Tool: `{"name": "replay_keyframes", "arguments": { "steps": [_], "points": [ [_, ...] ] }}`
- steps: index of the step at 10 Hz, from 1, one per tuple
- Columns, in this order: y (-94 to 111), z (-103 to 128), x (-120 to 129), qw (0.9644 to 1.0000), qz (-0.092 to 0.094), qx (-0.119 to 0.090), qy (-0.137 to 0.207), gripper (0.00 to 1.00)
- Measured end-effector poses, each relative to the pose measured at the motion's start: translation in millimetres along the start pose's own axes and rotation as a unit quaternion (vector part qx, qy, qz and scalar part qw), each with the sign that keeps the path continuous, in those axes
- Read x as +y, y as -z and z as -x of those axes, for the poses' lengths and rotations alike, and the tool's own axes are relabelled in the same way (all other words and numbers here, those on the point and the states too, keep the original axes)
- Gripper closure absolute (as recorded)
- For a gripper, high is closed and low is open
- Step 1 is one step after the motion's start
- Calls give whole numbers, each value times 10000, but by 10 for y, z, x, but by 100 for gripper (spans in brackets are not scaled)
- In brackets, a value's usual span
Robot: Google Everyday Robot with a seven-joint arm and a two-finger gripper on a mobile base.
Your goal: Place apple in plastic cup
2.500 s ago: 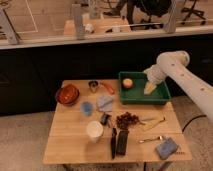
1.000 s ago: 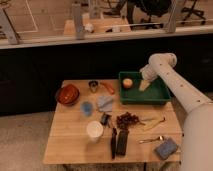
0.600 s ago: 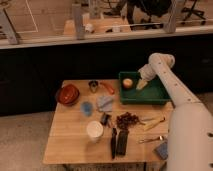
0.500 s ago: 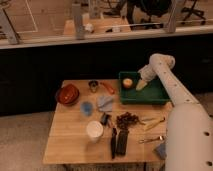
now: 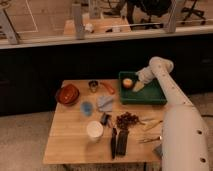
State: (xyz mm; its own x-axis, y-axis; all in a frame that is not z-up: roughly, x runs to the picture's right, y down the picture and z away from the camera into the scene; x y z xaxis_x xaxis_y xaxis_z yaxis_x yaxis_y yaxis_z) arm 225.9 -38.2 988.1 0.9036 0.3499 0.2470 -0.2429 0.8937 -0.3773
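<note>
Apple spot: small round yellow-orange apple [image 5: 128,82] with reddish blush, lying in upper-left corner of dark green plastic tray [image 5: 150,99], right of centre in frame.
Tool: pale two-finger gripper [image 5: 137,86] at end of white arm, down inside tray, just right of apple; spread wide, nothing gripped.
Cup spot: short light-blue translucent plastic cup [image 5: 87,107] on wooden table [image 5: 70,145], left of centre, well apart from tray.
Step in hand: probably closing in on apple for pickup.
Doing it well: slide left until jaws straddle widest part of fruit, one each side; squeeze centred, to avoid squirting it against tray wall; lift clear of tray rim before travelling left.
Route hazards: orange carrot-like piece [image 5: 109,88], small shiny metal cup [image 5: 93,85] and blue-grey cloth [image 5: 105,102] between tray and target; larger white cup [image 5: 94,130] lower down, not the goal.
Apple heading: near-round, no clear long axis; stem end impossible to make out, hence probably no preferred grasp direction.
Cup heading: looks upright, mouth up, long axis vertical; calls for release from straight above mouth, held low, given snug-looking fit.
</note>
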Motion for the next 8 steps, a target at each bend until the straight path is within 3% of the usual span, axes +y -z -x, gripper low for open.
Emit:
{"name": "replay_keyframes", "arguments": {
  "steps": [6, 8],
  "points": [
    [-286, 121, 62, 9998, 111, -149, 56, 20],
    [-349, 160, 66, 9997, 134, -174, 96, 34]
  ]
}}
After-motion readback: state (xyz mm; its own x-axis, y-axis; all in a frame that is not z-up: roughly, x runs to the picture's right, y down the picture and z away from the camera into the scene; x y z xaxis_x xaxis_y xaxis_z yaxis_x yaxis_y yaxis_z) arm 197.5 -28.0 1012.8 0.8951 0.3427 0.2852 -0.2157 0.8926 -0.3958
